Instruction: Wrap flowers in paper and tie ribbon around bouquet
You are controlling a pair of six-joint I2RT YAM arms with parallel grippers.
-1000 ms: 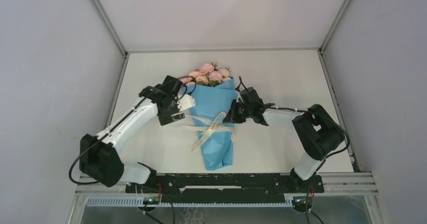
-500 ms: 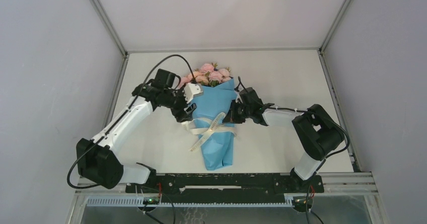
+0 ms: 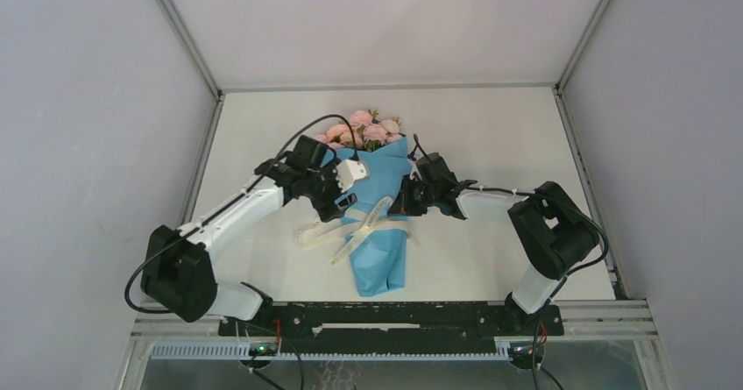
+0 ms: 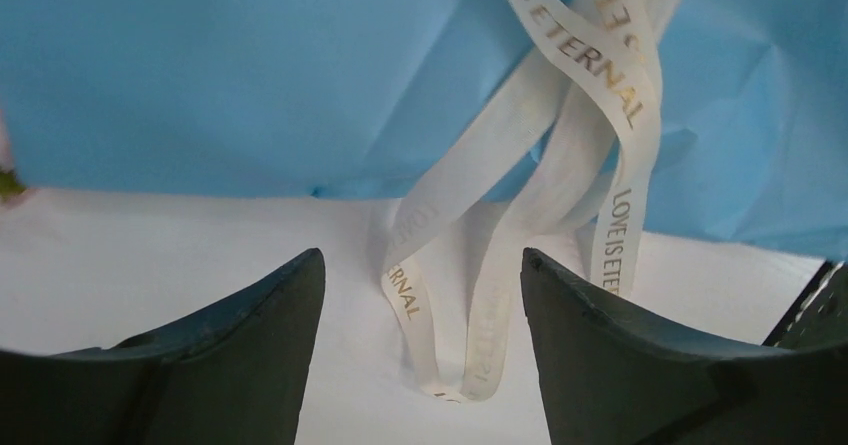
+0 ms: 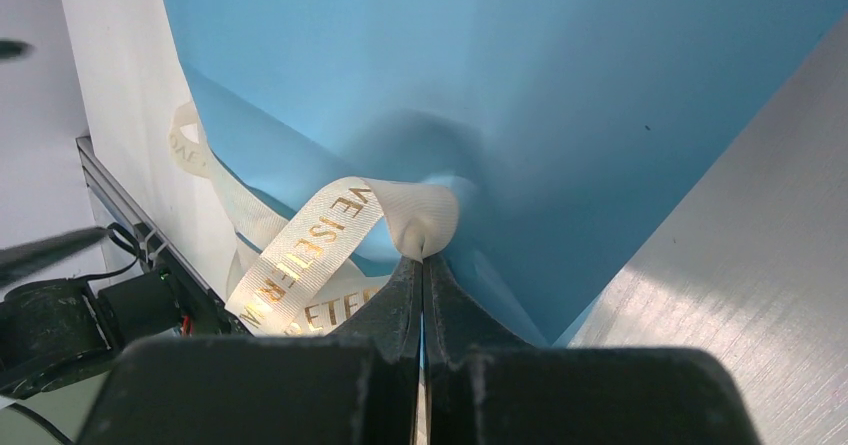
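While in R gripper (image 5: pixel 422 263), 1 ribbon (image 5: pixel 310 240) on 1 bouquet (image 3: pixel 382 251) (L gripper (image 4: pixel 422 270) wide)

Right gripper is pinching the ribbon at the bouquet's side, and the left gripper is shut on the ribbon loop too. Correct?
Not quite. The left gripper is open: in the left wrist view the ribbon loop lies between its fingers, ungripped. The right gripper does pinch the ribbon beside the bouquet.

White tabletop (image 3: pixel 491 145) boxed by 3 pale grey walls (image 3: pixel 88 101); metal corner rails (image 3: pixel 181 31); even diffuse light.
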